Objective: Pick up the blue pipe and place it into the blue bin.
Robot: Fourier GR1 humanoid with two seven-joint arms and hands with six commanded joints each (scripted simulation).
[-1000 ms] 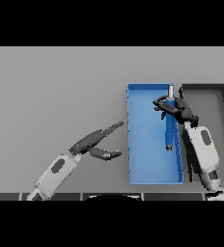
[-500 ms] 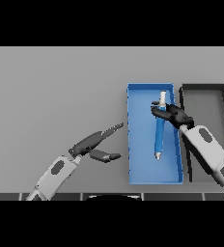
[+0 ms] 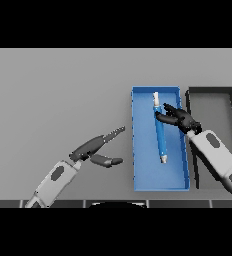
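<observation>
The blue pipe (image 3: 160, 135), with white ends, lies lengthwise inside the blue bin (image 3: 138, 170), a little right of its middle. My right hand (image 3: 180, 119) is over the bin's right half, its thumb reaching across over the pipe's upper part, the other fingertips just clear of its right side; nothing is curled round the pipe. My left hand (image 3: 94, 147) hovers over the grey table to the left of the bin, fingers stretched toward it and thumb spread below, holding nothing.
A black bin (image 3: 210, 90) stands right beside the blue one, partly covered by my right forearm (image 3: 215, 157). Bare grey table (image 3: 58, 90) spreads to the left and far side.
The pipe has moved left and down with my right hand, from over the bin's right part to resting inside the bin. The hand's fingers have opened off it. My left hand barely shifted.
</observation>
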